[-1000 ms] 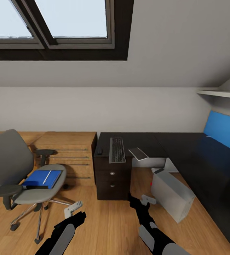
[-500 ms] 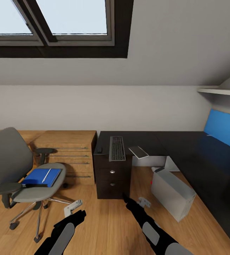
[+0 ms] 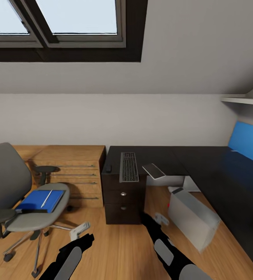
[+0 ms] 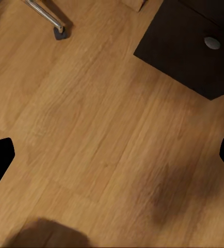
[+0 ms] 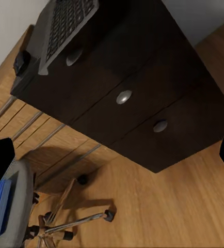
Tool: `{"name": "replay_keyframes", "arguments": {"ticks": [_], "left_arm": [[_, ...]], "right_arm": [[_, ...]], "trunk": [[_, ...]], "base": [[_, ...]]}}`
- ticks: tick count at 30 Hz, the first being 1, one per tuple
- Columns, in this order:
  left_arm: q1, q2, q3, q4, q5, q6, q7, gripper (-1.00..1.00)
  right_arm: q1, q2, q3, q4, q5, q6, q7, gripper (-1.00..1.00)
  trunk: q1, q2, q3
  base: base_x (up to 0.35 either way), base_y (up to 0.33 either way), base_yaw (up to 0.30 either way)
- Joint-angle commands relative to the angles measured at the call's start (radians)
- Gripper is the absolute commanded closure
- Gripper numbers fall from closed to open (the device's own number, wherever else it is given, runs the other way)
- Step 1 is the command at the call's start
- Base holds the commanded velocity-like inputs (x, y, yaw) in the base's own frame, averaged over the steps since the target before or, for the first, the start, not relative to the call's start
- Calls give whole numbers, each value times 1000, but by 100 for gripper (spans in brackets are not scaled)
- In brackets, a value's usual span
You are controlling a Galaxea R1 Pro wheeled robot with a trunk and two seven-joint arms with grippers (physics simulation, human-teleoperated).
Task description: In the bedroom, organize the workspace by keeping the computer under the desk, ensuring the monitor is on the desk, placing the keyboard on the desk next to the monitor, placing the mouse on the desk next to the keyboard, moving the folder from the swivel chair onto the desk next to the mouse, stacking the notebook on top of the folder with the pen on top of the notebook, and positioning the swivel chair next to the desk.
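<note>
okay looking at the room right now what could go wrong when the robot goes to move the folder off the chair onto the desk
1. The pen lies loose on the folder; tilting the folder could roll it off onto the floor.
2. The chair stands on castors, so a push from a gripper might roll it away.
3. The keyboard overhangs the front edge of the desk above the drawers; a passing arm could knock it down.

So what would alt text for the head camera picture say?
Attic bedroom: a grey swivel chair holding a blue folder beside a black desk with a keyboard; a grey computer on the wood floor.
</note>
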Motion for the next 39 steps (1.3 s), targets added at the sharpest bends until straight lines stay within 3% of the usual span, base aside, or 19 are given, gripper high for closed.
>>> {"name": "replay_keyframes", "arguments": {"ticks": [1,5,11,12,15,16,20,26,32,34,39], "left_arm": [[-1,1,-3,-1,5,1,8,-100],[-1,1,-3,-1,4,1,7,-100],[-1,1,-3,-1,4,1,7,-100],[-1,0,-3,-1,5,2,5,-100],[-1,0,-4,-1,8,5,3,-100],[-1,0,-4,-1,10,7,2,-100],[-1,-1,-6,-1,10,6,2,-100],[-1,-1,-12,-1,9,4,2,-100],[-1,0,-13,-2,9,4,3,-100],[-1,0,-13,-4,13,7,4,-100],[-1,0,-12,-14,26,7,6,-100]], "right_arm": [[-1,0,7,0,-11,-6,10,-100],[-1,-1,6,-4,-12,-6,50,-100],[-1,-1,4,-7,-12,-2,242,-100],[-1,-1,4,-7,-12,0,319,-100],[-1,-1,4,-7,-13,2,385,-100],[-1,0,3,-7,-49,2,411,-100],[-1,-1,2,-3,-156,7,408,-100],[-1,-2,1,1,-224,47,407,-100],[-1,-5,-1,3,-329,78,405,-100],[-1,-5,0,5,-383,109,405,-100],[-1,-5,-1,6,-406,129,395,-100]], "trunk": [[1,-1,-1],[1,-1,-1],[1,-1,-1],[1,-1,-1],[1,-1,-1],[1,-1,-1],[1,-1,-1],[1,-1,-1],[1,-1,-1],[1,-1,-1],[12,-22,-11]], "base": [[319,0,0],[319,0,0],[321,46,0],[303,113,0],[261,62,0],[129,6,0],[77,3,0],[215,48,0],[185,45,0],[35,8,0],[11,3,0]]}}
